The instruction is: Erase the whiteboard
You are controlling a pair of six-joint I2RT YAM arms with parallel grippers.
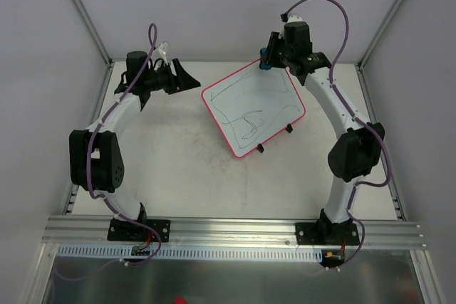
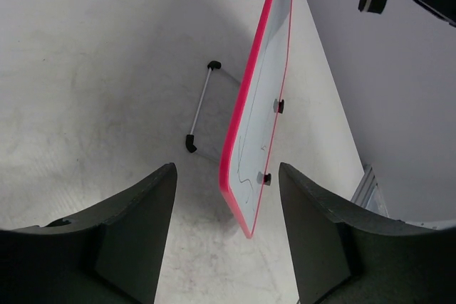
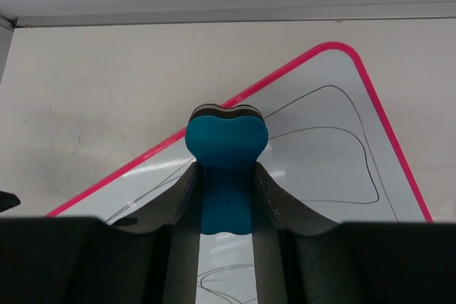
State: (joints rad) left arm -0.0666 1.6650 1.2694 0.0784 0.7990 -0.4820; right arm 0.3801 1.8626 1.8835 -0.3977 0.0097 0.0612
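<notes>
Eraser poised at the top corner of the scribbled whiteboard (image 1: 253, 110)

The right fingers (image 1: 265, 60) are closed tight on a blue eraser (image 3: 226, 147), gripping its narrow waist so that the wider end sticks out past the tips, probably to let it press on the board before the fingers do. The whiteboard lies just beyond and below those tips with its pink rim right behind the eraser. Whether the eraser touches the board I cannot tell. Dark lines (image 3: 335, 133) run off to the right of the tips, all unwiped, so the erasing looks about to begin. The left fingers (image 1: 189, 78) are spread wide and hold nothing. The board's near edge stands straight ahead of their gap, apart from both tips, likely so they can steady it. The board rests on the surface (image 1: 178, 169), seemingly tilted up on 2 thin metal legs (image 2: 201, 107).
</notes>
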